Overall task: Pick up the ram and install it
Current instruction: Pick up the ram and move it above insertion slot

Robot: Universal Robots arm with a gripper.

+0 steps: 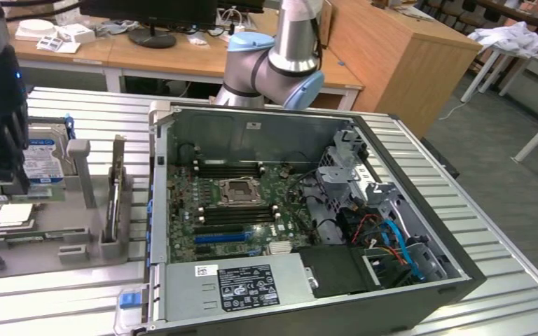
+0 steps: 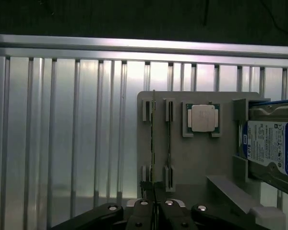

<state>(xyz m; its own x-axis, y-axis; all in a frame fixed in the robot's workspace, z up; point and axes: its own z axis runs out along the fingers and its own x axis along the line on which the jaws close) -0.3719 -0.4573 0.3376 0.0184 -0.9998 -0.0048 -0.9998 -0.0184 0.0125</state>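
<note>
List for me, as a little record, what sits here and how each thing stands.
end effector: shut, above the tray
ram: held in the end effector above the tray, not installed
processor: flat on tray
hard drive: on tray, past the processor
case: open, beside tray, motherboard showing

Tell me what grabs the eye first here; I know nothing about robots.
The opened computer case, green motherboard exposed, dominates the middle of the exterior view, with the robot arm behind it. On the grey holder sit a silver processor chip and a blue-labelled hard drive, and the closed end effector holds the thin ram.
</note>
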